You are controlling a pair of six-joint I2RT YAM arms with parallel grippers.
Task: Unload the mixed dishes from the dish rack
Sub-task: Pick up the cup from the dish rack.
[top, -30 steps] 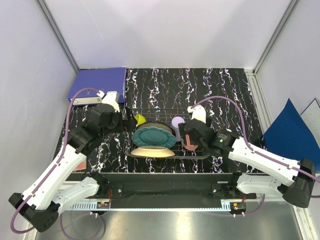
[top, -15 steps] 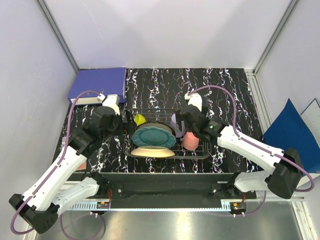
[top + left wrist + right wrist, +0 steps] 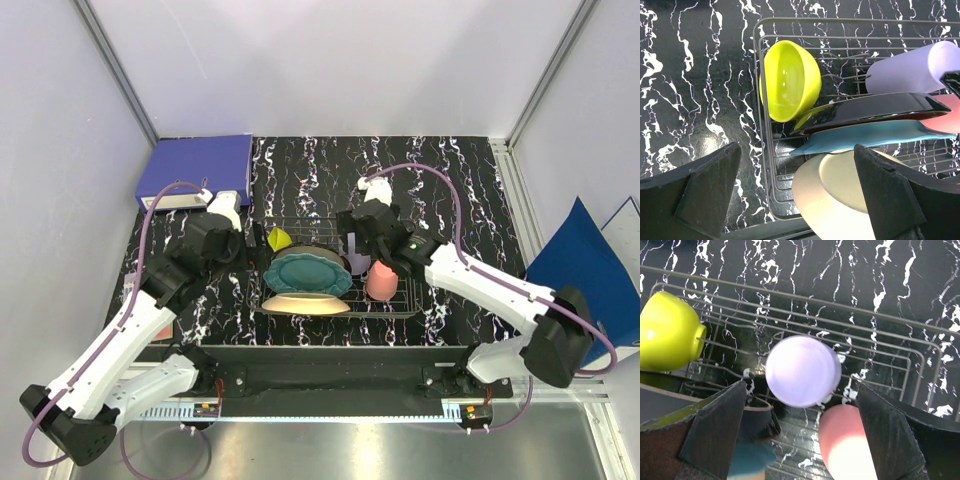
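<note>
Black, white-veined marble tabletop (image 3: 450,180) holds the dish rack (image 3: 310,225) at its centre. Inside, the teal plate (image 3: 308,272) leans on the cream bowl (image 3: 305,303) at the near side. The yellow-green bowl (image 3: 279,238) sits far left, and the lavender cup (image 3: 802,371) and salmon-pink piece (image 3: 380,283) are on the right. The right gripper (image 3: 801,387) hangs over the cup, and the left gripper (image 3: 797,150) over the rack's left end. Both have jaws spread wide and empty. Lifting one dish could topple its leaning neighbours. A blue ring binder (image 3: 195,170) lies far left, by pale walls (image 3: 350,70).

Left arm (image 3: 120,340) rises from its base at the near left, wrist turned inward. Left gripper (image 3: 248,254) has its jaws spread wide and holds nothing. Right arm (image 3: 490,290) stretches leftward toward the centre. Right gripper (image 3: 352,246) points downward, jaws likewise spread and empty.
</note>
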